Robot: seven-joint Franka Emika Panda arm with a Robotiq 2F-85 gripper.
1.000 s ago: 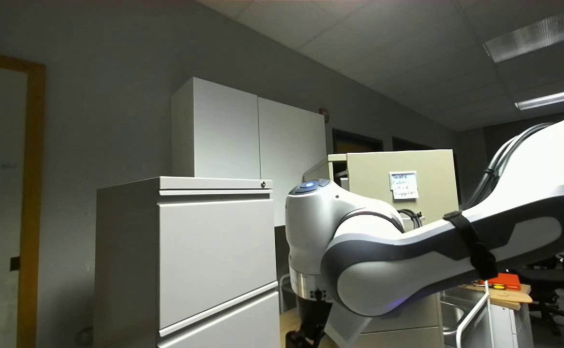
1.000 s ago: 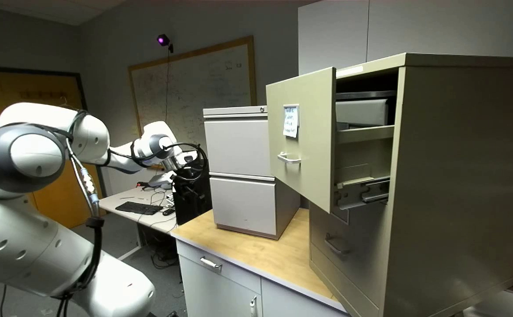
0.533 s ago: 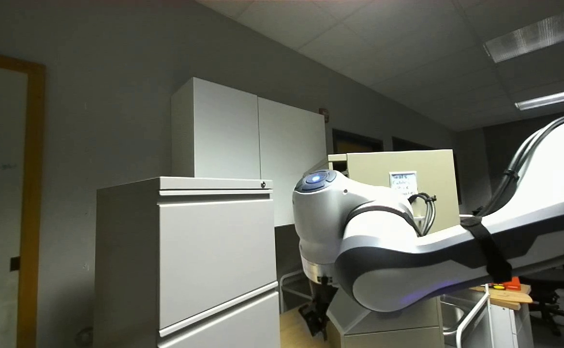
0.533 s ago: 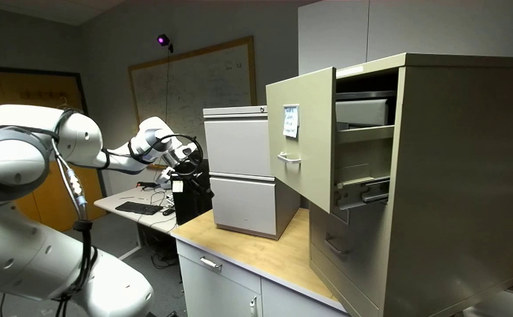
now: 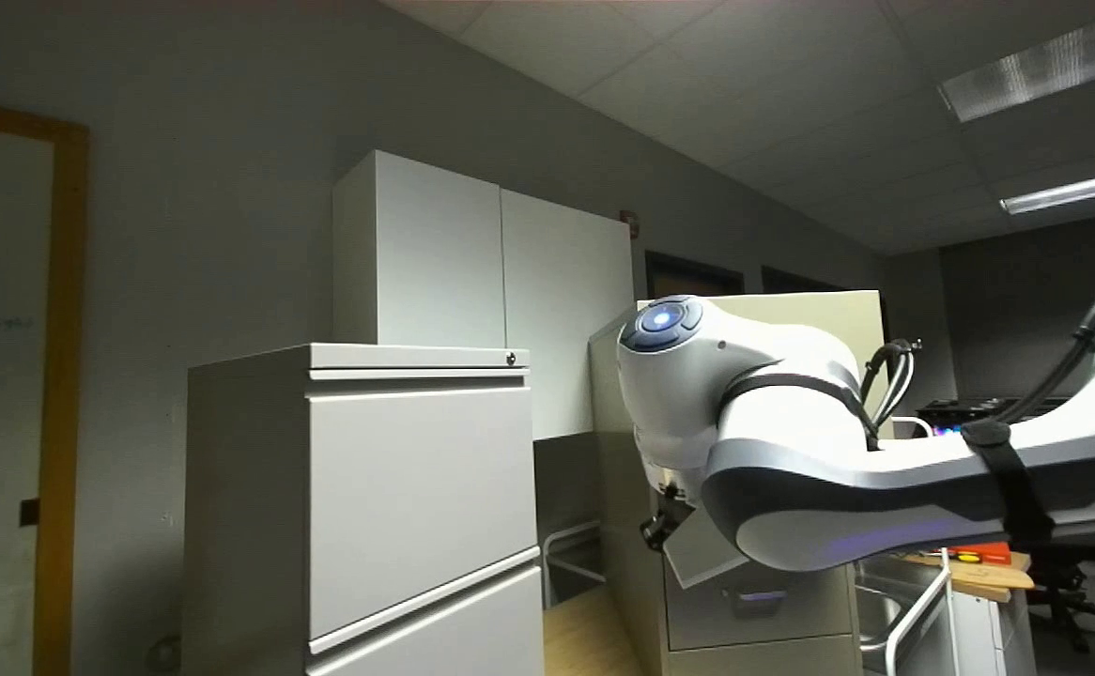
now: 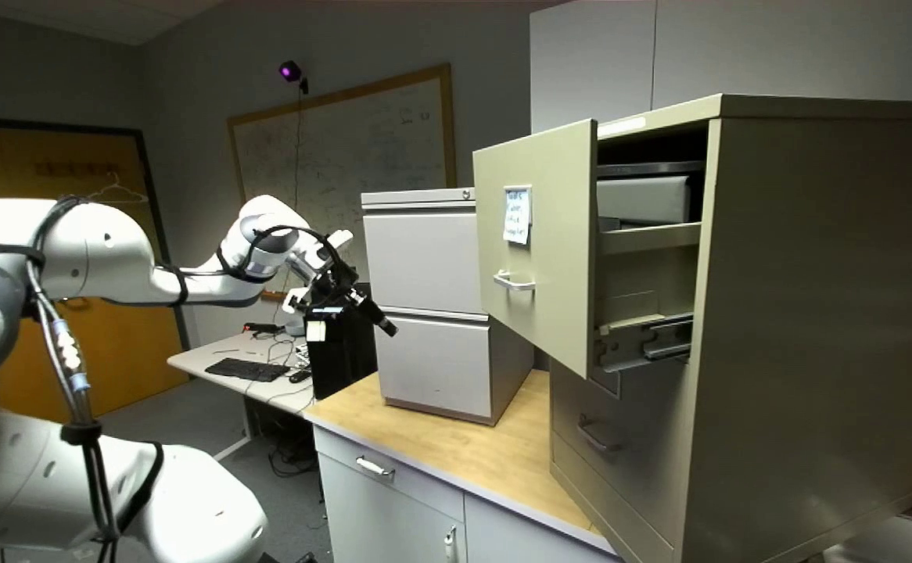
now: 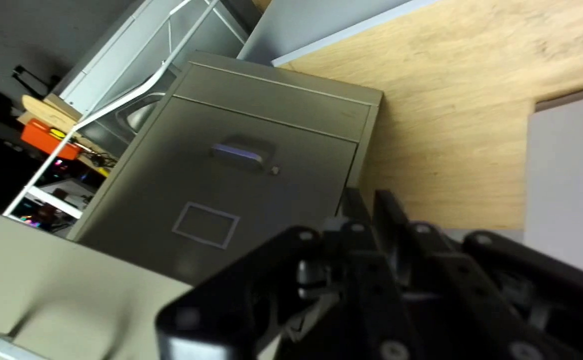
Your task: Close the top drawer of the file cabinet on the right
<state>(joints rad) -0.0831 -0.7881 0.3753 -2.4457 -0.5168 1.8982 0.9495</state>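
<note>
Wrist view: the Robotiq gripper (image 7: 372,197) has its fingers (image 7: 355,207) nearly together. In an exterior view, the top drawer (image 6: 556,242) (paper label (image 6: 517,216) on its front) juts out of the tan file cabinet (image 6: 816,313).

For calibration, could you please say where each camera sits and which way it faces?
An exterior view: low, tilted up past the grey cabinet; arm, jaws from right.
An exterior view: diagonally before the file cabinet, whiteboard beyond; arm, jaws from left.
Wrist view: on the arm, facing a lower drawer; jaws at bottom.
Both exterior views show the top drawer.
</note>
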